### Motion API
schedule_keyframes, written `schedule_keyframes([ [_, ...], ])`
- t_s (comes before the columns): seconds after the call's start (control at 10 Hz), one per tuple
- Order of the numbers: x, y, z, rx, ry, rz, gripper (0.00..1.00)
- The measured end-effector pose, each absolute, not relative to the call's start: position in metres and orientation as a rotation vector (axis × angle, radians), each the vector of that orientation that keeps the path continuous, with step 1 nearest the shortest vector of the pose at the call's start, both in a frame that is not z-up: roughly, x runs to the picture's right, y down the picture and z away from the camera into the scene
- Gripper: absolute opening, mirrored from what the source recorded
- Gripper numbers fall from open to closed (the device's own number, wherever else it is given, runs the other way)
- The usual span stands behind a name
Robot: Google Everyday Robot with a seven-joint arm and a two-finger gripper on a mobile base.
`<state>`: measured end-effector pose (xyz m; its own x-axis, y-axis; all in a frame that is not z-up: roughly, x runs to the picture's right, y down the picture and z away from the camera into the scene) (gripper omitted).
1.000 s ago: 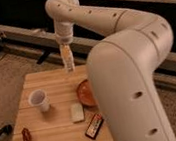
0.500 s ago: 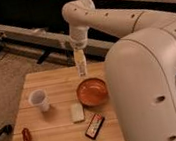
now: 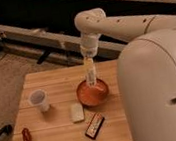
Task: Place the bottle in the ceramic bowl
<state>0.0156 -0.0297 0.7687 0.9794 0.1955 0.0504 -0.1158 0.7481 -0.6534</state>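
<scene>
Arm (image 3: pixel 124 26) and gripper (image 3: pixel 89 59) have swung rightward and come down, so our gripper now hangs directly over the ceramic bowl (image 3: pixel 92 93) on the wooden table (image 3: pixel 62 135), where a second ago it stood well left of it and higher. Jaws are opening around the top of the bottle (image 3: pixel 90 73), which is upright with its base dipping inside the bowl's rim. We judge the carry finished; the release is under way. White cup (image 3: pixel 39 100) stands apart to the left.
</scene>
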Motion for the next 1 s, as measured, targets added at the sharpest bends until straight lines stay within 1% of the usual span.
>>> schedule_keyframes([
  [0.3, 0.003, 0.010, 0.771, -0.774, -0.111, 0.151, 0.76],
  [0.4, 0.001, 0.019, 0.773, -0.790, -0.106, 0.144, 0.80],
  [0.7, -0.002, 0.025, 0.775, -0.818, -0.093, 0.132, 0.80],
  [1.0, 0.000, 0.019, 0.777, -0.819, -0.081, 0.131, 0.80],
])
